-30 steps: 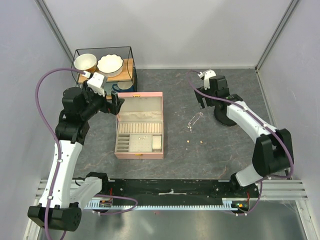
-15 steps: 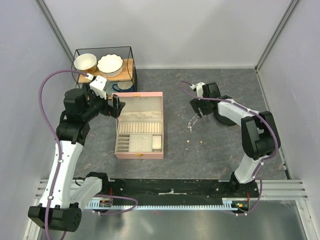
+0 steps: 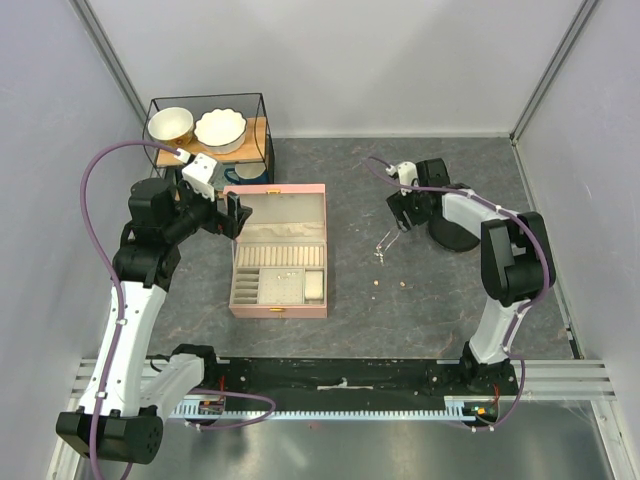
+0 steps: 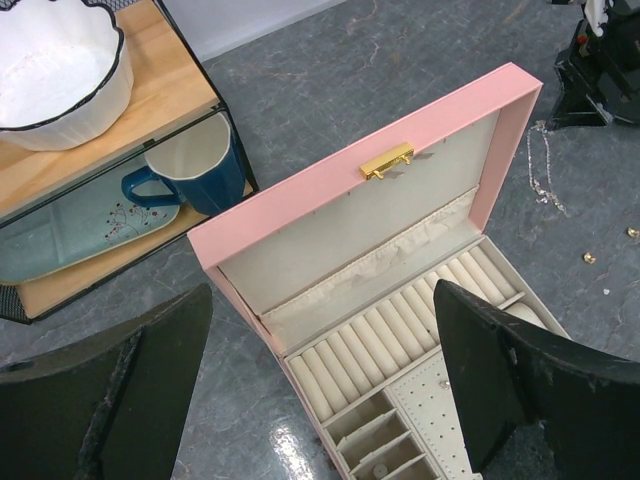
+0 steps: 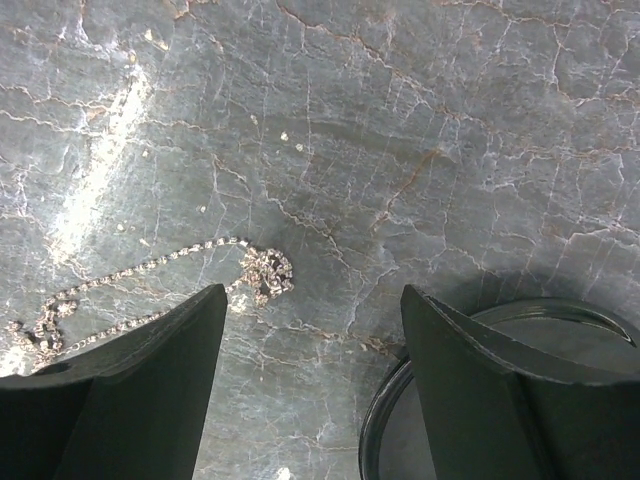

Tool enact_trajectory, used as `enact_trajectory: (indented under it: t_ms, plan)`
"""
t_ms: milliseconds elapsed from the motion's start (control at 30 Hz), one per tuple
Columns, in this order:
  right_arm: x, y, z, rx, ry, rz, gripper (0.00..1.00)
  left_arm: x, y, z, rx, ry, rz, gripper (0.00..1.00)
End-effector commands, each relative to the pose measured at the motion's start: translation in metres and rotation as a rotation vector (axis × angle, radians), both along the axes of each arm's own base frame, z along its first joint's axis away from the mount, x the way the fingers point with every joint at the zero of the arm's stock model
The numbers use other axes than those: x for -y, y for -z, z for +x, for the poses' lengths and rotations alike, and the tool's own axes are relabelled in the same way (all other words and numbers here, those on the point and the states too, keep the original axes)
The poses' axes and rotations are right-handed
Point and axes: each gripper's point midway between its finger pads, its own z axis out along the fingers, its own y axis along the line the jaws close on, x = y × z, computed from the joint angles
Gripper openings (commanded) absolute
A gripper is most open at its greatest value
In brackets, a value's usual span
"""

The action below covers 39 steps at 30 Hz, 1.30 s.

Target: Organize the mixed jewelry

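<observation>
A thin silvery chain (image 3: 388, 241) lies on the grey table right of the open pink jewelry box (image 3: 279, 256); it also shows in the right wrist view (image 5: 150, 285) and the left wrist view (image 4: 545, 180). Two tiny gold pieces (image 3: 403, 286) lie in front of it, also in the left wrist view (image 4: 589, 257). My right gripper (image 3: 402, 212) is open and empty, just above the chain's far end, beside the black disc stand (image 3: 452, 229). My left gripper (image 3: 234, 212) is open and empty over the box's left rear corner.
A wire shelf (image 3: 210, 140) at the back left holds two white bowls, a blue mug (image 4: 195, 178) and a plate. The box lid (image 4: 370, 190) stands open with a gold clasp. The black stand's rim (image 5: 450, 370) is under my right finger.
My right gripper moved down toward the chain and then pulled back a little toward the black stand. My left gripper barely moved over the box.
</observation>
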Motion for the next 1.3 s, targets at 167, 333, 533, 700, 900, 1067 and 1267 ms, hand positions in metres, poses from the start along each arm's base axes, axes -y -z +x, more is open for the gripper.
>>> enact_trajectory:
  t_ms: [167, 333, 533, 700, 900, 1067, 1267]
  plan:
    - [-0.010, -0.002, 0.009, 0.003, -0.056, 0.044, 0.77, 0.001, -0.006, -0.001, 0.041, 0.029, 0.023, 0.99]
    - [-0.015, 0.002, 0.008, -0.010, -0.068, 0.063, 0.75, 0.001, -0.007, -0.001, 0.044, 0.029, 0.024, 0.99]
    - [-0.016, 0.007, 0.010, -0.017, -0.069, 0.064, 0.72, 0.000, -0.006, -0.001, 0.047, 0.026, 0.029, 0.99]
    - [-0.017, 0.007, 0.015, -0.016, -0.067, 0.071, 0.69, 0.000, -0.004, -0.001, 0.045, 0.028, 0.035, 0.99]
    - [-0.020, 0.012, 0.014, -0.029, -0.073, 0.074, 0.61, -0.001, -0.003, -0.002, 0.044, 0.024, 0.038, 0.99]
    - [-0.018, 0.022, 0.005, -0.057, -0.066, 0.068, 0.52, -0.001, -0.005, -0.002, 0.053, 0.022, 0.040, 0.99]
    - [-0.019, 0.028, -0.003, -0.074, -0.068, 0.055, 0.45, 0.001, -0.005, -0.003, 0.051, 0.032, 0.036, 0.99]
